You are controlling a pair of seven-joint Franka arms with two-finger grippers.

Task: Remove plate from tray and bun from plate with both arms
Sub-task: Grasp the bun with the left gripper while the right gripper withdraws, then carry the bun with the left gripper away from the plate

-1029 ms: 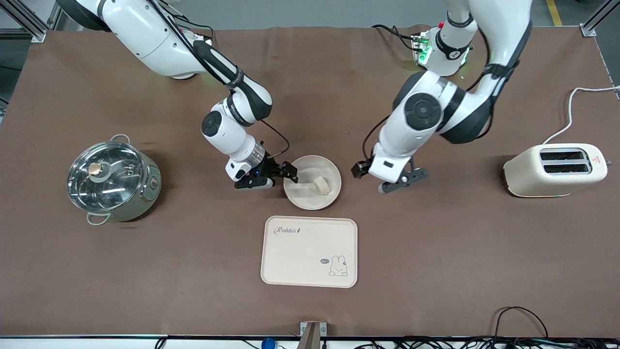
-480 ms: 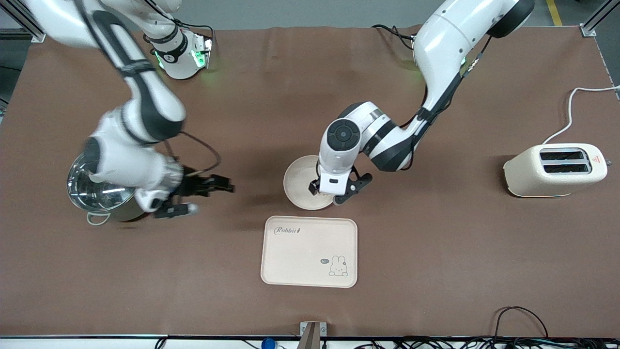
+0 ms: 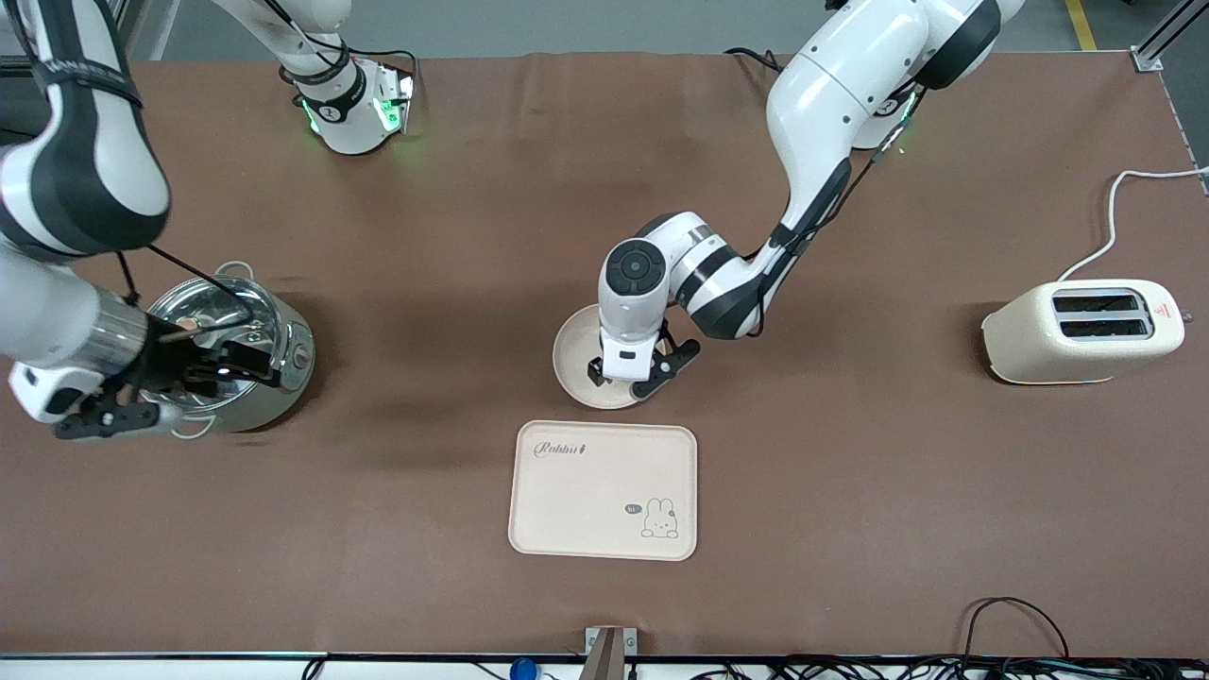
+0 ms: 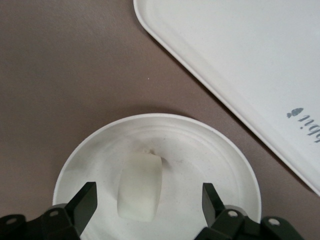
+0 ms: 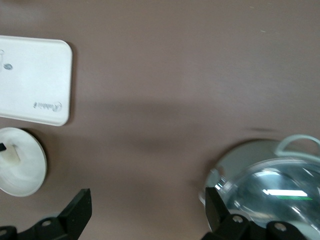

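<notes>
Front view: left claw (image 3: 635, 375) covers the bun, left arm hides part of the plate (image 3: 570, 351). Left wrist view crops the tray (image 4: 260, 65). Right claw (image 3: 170, 387) partly blocks the pot (image 3: 269, 331).
</notes>
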